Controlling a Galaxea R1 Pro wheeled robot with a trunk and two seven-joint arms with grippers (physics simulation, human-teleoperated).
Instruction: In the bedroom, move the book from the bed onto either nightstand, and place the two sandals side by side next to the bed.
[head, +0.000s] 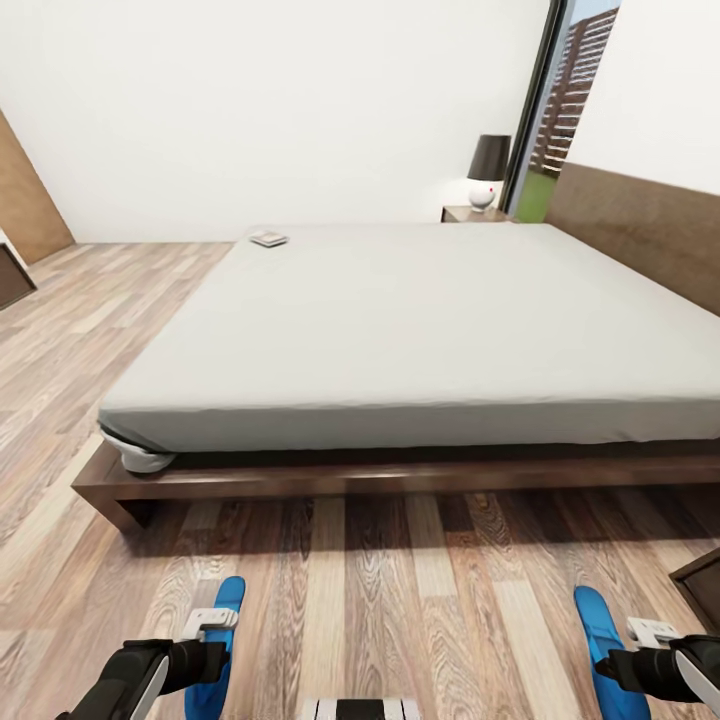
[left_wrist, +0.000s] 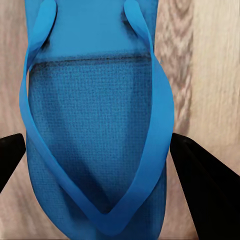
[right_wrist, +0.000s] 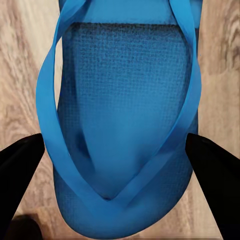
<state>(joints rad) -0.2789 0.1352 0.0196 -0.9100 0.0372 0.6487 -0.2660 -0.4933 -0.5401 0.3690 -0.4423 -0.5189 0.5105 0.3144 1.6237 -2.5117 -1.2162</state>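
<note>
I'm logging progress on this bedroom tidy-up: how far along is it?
Nothing looks finished. The book still lies on the bed's far corner. Each sandal, left and right, is up off the floor far apart, with the left gripper and right gripper holding them. Left: pairing the sandals, moving the book to the nightstand.

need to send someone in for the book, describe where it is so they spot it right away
Start at the big bed with the pale grey mattress on a dark wooden base. Look to its far corner at the foot end, away from the headboard and the lamp. The book lies flat there, a small thin thing and the only item on the mattress.
</note>
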